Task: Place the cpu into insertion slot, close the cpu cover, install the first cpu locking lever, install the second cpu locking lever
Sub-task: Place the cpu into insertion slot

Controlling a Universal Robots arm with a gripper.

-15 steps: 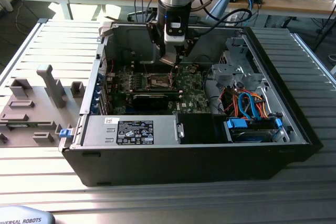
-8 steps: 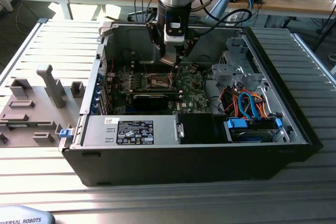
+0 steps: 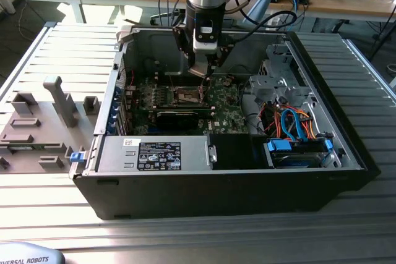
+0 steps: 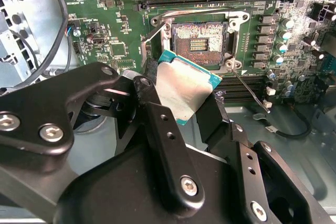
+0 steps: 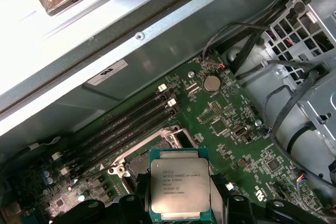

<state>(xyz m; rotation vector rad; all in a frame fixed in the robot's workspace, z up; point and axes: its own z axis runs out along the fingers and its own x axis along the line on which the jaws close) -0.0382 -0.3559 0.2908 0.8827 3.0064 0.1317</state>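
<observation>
The cpu (image 5: 180,190) is silver-grey with a teal rim, the circuit board (image 5: 231,129) green, the insertion slot (image 4: 200,39) dark.

The case (image 3: 216,193) lies open on the table (image 3: 55,214), with the board (image 3: 229,112) flat on its floor. The slot (image 3: 189,95) sits mid-board, the card (image 3: 176,117) just in front of it and the power box (image 3: 154,156) along the near wall. At the exterior view's right stands the drive cage (image 3: 281,81), cables (image 3: 291,122) before it. Outside the case, at the exterior view's left, fixture blocks (image 3: 49,122) rest on the table. The cpu (image 4: 185,85) hangs above the slot, pinched in the gripper (image 3: 207,73) — not seated.
</observation>
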